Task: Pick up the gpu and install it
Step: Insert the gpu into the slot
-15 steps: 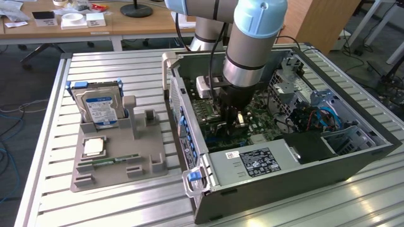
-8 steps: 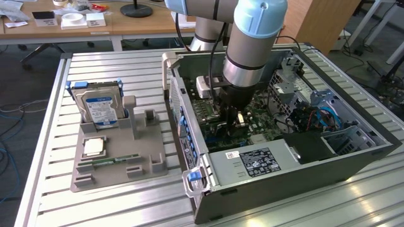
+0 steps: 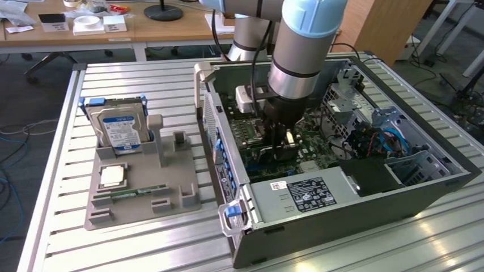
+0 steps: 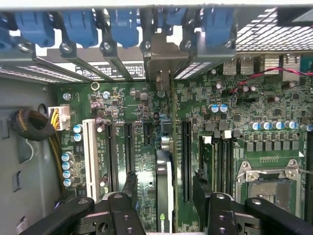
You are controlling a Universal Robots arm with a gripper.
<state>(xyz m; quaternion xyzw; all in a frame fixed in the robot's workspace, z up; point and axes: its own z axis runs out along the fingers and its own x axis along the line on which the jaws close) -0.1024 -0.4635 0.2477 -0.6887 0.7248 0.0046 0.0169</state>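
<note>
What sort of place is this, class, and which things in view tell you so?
Probably a robotics lab or workshop bench for computer assembly: an open computer case lies on a slatted metal table, the gripper reaches over its motherboard, and a parts holder carries a hard drive.

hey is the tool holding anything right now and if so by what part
No. The tool is open and isn't gripping the gpu. The card stands on edge over the motherboard inside the computer case.
</note>
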